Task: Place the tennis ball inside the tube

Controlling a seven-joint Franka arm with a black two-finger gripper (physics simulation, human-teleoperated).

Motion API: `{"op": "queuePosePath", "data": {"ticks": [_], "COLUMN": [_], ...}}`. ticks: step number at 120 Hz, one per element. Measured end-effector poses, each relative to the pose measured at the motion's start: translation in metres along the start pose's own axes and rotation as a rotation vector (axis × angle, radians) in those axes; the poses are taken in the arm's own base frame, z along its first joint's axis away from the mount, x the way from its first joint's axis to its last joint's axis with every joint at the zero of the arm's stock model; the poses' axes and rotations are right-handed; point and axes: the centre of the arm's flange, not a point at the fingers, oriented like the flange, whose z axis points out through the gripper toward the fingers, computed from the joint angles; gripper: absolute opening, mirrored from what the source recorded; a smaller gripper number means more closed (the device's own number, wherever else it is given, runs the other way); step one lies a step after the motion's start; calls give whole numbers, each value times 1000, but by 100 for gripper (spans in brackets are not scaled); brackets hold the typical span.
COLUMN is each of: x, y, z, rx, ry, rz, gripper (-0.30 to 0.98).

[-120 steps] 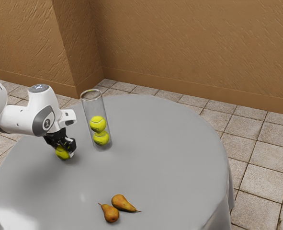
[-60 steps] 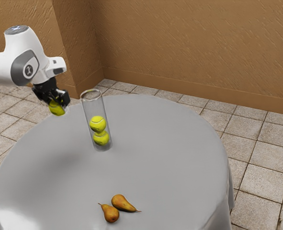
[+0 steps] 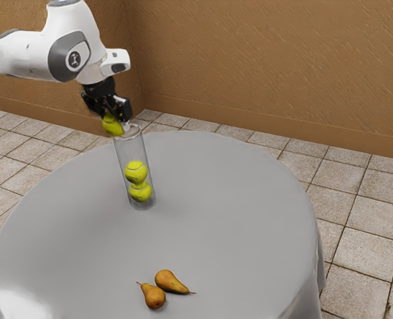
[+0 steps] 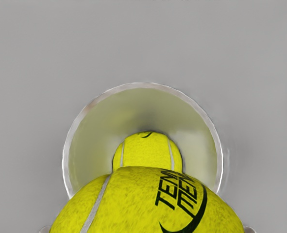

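Ball (image 3: 112, 125) gripped at the tube (image 3: 130, 151) mouth, above two stacked balls.
Tube stands upright on the table (image 3: 243, 199), inside its edge, toward the far side in the exterior view; a broad stretch of tabletop separates it from two pears (image 3: 153, 296) (image 3: 172, 282) near the near edge. Tube's long axis is vertical, mouth up; the held ball is round, with no long axis, its black lettering facing the wrist camera. Gripper (image 3: 114, 120) is closed to the ball's width, one finger on each side, ball between the tips. In the exterior view the ball sits by the rim's left part; in the wrist view it overlaps part of the rim. Contact with the rim cannot be told.
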Motion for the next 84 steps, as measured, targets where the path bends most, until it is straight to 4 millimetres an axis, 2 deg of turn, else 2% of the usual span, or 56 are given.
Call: {"op": "queuePosePath", "data": {"ticks": [27, 49, 61, 69, 84], "x": [15, 21, 17, 10, -9], "y": [-5, -6, -6, -3, 4], "z": [6, 14, 13, -1, -50], "rx": [3, -4, -6, -7, -30], "ry": [5, 1, -15, -35, -48], "rz": [-19, -28, -32, -32, -31], "gripper": [40, 55, 60, 62, 65]}}
